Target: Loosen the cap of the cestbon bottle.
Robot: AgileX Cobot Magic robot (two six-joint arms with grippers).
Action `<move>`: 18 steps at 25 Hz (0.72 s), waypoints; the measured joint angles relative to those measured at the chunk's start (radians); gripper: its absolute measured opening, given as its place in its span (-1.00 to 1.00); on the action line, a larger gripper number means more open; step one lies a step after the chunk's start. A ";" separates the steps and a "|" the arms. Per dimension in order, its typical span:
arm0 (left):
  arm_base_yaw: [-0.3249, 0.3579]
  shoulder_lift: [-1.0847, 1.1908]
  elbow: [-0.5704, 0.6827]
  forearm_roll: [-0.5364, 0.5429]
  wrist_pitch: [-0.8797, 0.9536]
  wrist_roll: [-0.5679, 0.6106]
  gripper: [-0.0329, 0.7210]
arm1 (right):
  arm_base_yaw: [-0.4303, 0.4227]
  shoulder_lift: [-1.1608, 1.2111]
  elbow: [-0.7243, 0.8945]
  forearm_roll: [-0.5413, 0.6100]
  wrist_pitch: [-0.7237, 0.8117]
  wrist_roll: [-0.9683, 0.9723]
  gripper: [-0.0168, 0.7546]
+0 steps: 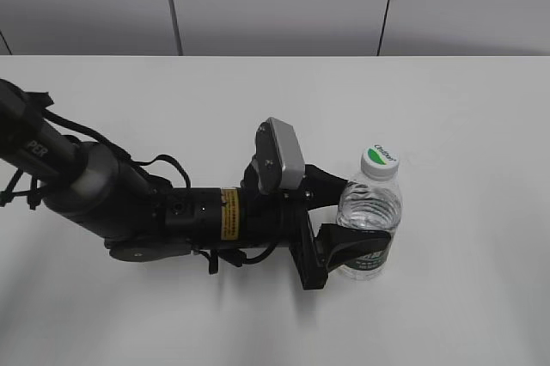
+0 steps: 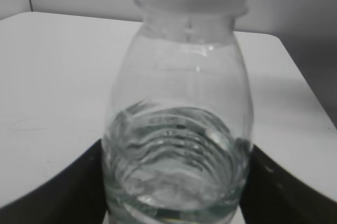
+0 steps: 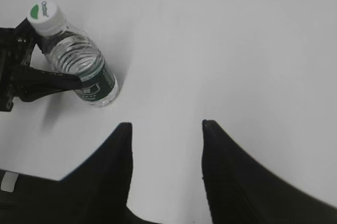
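Cestbon bottle stands upright on white surface, left claw pinching its lower body. Right claw spread, empty, well apart. Thin, slick, squashy plastic w/ water; grip cap by its sides.

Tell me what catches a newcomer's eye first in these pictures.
The small clear ribbed water bottle stands upright right of centre on the white table, its white screw cap on. The black left gripper grips its sides. The right gripper hangs open above bare table, apart from the bottle.
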 joint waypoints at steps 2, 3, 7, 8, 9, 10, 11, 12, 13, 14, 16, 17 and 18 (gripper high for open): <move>0.000 0.000 0.000 0.000 0.000 0.000 0.49 | 0.000 0.088 -0.024 0.001 -0.033 -0.005 -0.06; 0.000 0.000 0.000 0.000 0.000 0.000 0.49 | 0.000 0.144 -0.043 0.001 -0.040 -0.007 -0.06; 0.000 0.000 0.000 0.000 0.000 0.000 0.49 | 0.000 0.371 -0.150 0.001 -0.044 -0.020 -0.06; 0.000 0.000 0.000 0.000 0.000 0.000 0.49 | 0.000 0.417 -0.185 0.001 -0.044 -0.028 -0.06; 0.000 0.000 0.000 0.000 0.000 0.000 0.49 | 0.000 0.473 -0.217 0.001 -0.043 -0.037 -0.06; 0.000 0.000 0.000 0.000 0.000 0.000 0.49 | 0.000 0.538 -0.258 0.002 -0.038 -0.047 -0.06; 0.000 0.000 0.000 0.000 0.000 0.000 0.49 | 0.000 0.589 -0.298 0.002 -0.030 -0.057 -0.06; 0.000 0.000 0.000 0.000 0.000 0.000 0.49 | 0.000 0.635 -0.336 0.002 -0.014 -0.069 -0.06; 0.000 0.000 0.000 0.000 0.000 0.000 0.49 | 0.000 0.676 -0.368 0.004 0.011 -0.076 -0.06; 0.000 0.000 0.000 0.000 0.000 0.000 0.49 | 0.000 0.713 -0.404 0.012 0.036 -0.080 -0.06; 0.000 0.000 0.000 0.000 0.000 0.000 0.49 | 0.000 0.778 -0.464 0.038 0.090 -0.083 -0.06; 0.000 0.000 0.000 0.000 0.000 0.000 0.49 | 0.000 0.810 -0.492 0.064 0.118 -0.085 -0.06; 0.000 0.000 0.000 0.000 0.000 0.000 0.49 | 0.000 0.835 -0.515 0.090 0.139 -0.090 -0.06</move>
